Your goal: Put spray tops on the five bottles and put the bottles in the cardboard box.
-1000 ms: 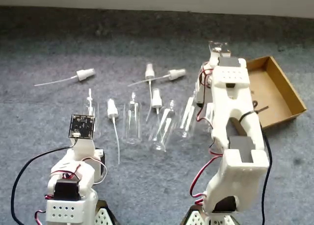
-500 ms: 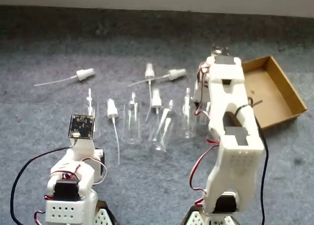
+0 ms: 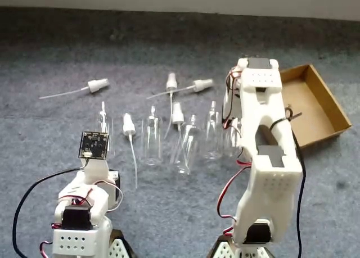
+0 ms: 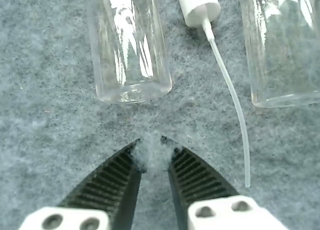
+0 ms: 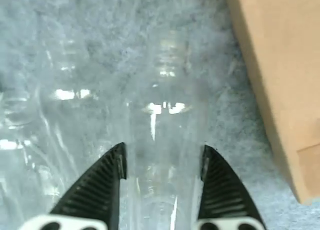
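Grey carpet (image 3: 50, 50), high view: clear bottles (image 3: 151, 141) in a row, loose spray tops (image 3: 97, 85) among and behind them, cardboard box (image 3: 333, 108) beside the right arm (image 3: 264, 129) | left wrist: left gripper (image 4: 150, 144) all but clenched on nothing, just short of an uncapped bottle (image 4: 127, 44), spray top (image 4: 200, 8) alongside | right wrist: right gripper (image 5: 161, 157) grasping a bottle neck-out (image 5: 165, 115), box edge (image 5: 280, 64) near.
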Controlling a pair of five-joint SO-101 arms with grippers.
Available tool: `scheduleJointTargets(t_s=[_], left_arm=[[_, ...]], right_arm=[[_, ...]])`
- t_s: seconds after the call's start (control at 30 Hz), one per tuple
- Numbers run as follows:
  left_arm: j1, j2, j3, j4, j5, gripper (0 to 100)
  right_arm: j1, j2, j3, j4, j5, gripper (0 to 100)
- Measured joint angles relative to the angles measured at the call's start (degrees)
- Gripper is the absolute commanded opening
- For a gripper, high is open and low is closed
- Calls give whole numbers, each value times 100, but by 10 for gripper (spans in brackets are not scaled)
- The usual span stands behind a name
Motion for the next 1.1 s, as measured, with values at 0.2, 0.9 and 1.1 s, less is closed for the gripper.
scheduleJointTargets(t_s=[0.2,0.9,1.1], left_arm=[[0,0,0,0,0,11],[0,0,0,0,0,11],[0,0,0,0,0,11]], right_arm=[[0,-905,-97,440,651,46],[-9,-6286,4756,-545,1468,46],[-9,-7270,6760,-1846,1591,46]])
